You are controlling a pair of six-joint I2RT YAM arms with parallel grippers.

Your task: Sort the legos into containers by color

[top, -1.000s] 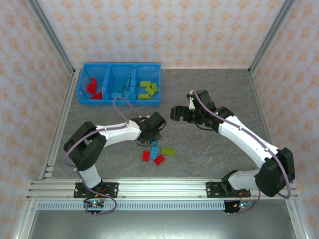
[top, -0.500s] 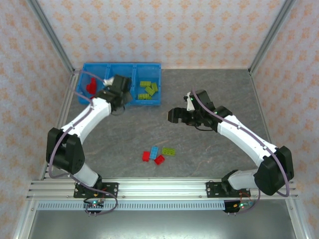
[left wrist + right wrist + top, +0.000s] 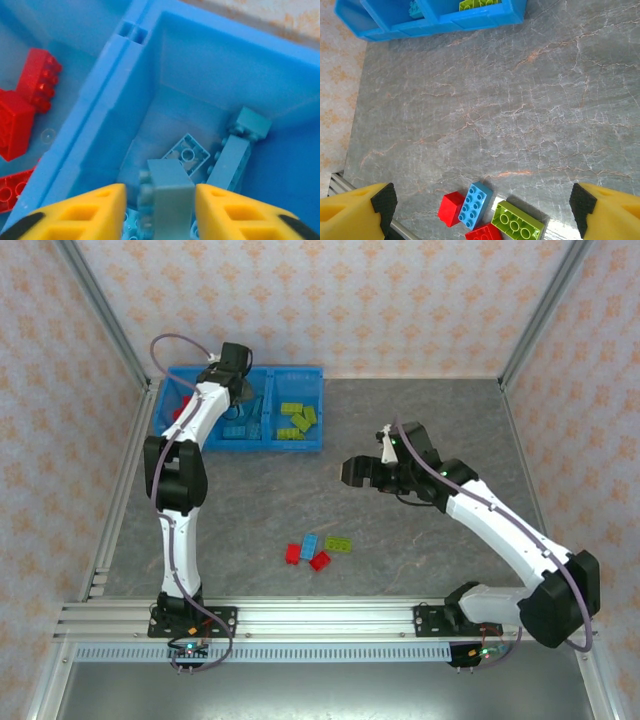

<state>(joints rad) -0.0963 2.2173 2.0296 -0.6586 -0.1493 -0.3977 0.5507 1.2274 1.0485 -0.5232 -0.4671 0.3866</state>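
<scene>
The blue bin point(image 3: 300, 445) stands at the back left, with red legos point(image 3: 183, 415), light blue legos point(image 3: 240, 428) and yellow-green legos point(image 3: 297, 418) each in a compartment of their own. My left gripper point(image 3: 237, 390) hangs over the middle compartment. Its fingers point(image 3: 75, 215) stand apart around a light blue lego point(image 3: 170, 195), with a visible gap on the left side. My right gripper point(image 3: 352, 470) is open wide above the table. Below it lie a blue lego point(image 3: 475, 205), two red legos point(image 3: 451, 209) and a yellow-green lego point(image 3: 517, 225).
A blue divider point(image 3: 100, 115) separates the red compartment from the light blue one. Grey table runs between the bin and the loose cluster point(image 3: 315, 550). Aluminium frame posts and patterned walls close the sides; a rail runs along the near edge.
My left arm has swung from the loose cluster up to the bin's middle compartment with the light blue lego, and its jaws have parted. The right arm has barely moved.
</scene>
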